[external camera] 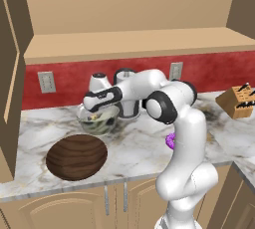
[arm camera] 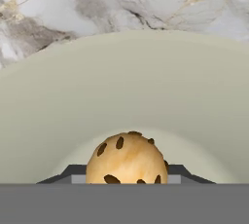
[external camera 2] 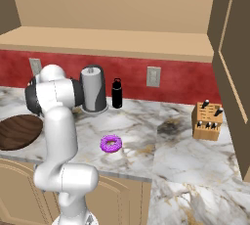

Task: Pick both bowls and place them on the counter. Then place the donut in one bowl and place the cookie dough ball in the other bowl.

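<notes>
Over the counter (external camera: pixel 134 141) the arm reaches out to nine o'clock in the left base view, its gripper (external camera: pixel 97 116) dipped inside the grey-green bowl (external camera: pixel 98 119). In the hand view the cookie dough ball (arm camera: pixel 127 158), tan with dark specks, sits at six o'clock right between the two dark finger tips (arm camera: pixel 63 175), and the cream inside of the bowl curves all around it. The fingers stand on either side of the ball, part-way closed, and look clamped on it; whether the ball rests on the bowl's floor I cannot tell. Marble shows past the bowl's rim at twelve o'clock in that view.

In the left base view the wooden bowl (external camera: pixel 77 157) lies at seven o'clock from the grey-green bowl, near it but apart, close to the counter's front edge. It has nothing in it that I can see. The right base view catches its edge at nine o'clock, beside the arm.

The donut (external camera 2: pixel 111 144), purple icing up, lies flat on the marble in the right base view, at five o'clock from the arm's shoulder and well apart from both bowls. In the left base view just a purple sliver peeks out beside the arm.

Back by the red wall stand a paper towel holder (external camera 2: pixel 93 89) and a black bottle (external camera 2: pixel 116 93), just beside each other. The knife block (external camera 2: pixel 207 121) sits far off at three o'clock.
</notes>
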You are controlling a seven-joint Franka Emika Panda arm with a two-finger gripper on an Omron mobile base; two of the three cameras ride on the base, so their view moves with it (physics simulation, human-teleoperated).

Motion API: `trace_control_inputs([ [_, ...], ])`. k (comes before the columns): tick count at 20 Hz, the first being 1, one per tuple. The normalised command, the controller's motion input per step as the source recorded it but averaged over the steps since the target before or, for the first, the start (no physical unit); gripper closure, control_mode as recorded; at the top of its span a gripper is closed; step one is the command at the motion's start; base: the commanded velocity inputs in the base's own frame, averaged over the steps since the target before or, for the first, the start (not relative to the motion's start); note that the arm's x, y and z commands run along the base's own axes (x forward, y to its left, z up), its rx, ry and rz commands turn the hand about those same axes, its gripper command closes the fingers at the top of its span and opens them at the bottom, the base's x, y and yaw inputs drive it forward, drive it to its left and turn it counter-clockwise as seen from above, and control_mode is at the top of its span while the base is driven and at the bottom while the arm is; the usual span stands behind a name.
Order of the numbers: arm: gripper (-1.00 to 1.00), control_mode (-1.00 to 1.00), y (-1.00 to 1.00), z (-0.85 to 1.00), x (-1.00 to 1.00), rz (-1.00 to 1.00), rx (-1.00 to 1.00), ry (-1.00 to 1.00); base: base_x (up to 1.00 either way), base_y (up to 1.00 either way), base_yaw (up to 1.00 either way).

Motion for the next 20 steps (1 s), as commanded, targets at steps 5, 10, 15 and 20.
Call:
trace_control_inputs([
  [5, -1.00, -1.00, 0.00, -0.01, -0.12, -0.01, 0.00, 0.01, 0.00, 0.00, 0.00],
  [10, -1.00, -1.00, 0.00, 0.00, -0.10, -0.01, 0.00, 0.00, 0.00, 0.00, 0.00],
  [15, -1.00, -1.00, -0.01, 0.00, -0.15, -0.02, 0.00, 0.00, 0.00, 0.00, 0.00],
  [20, -1.00, -1.00, -0.01, 0.12, -0.21, -0.03, 0.00, 0.00, 0.00, 0.00, 0.00],
])
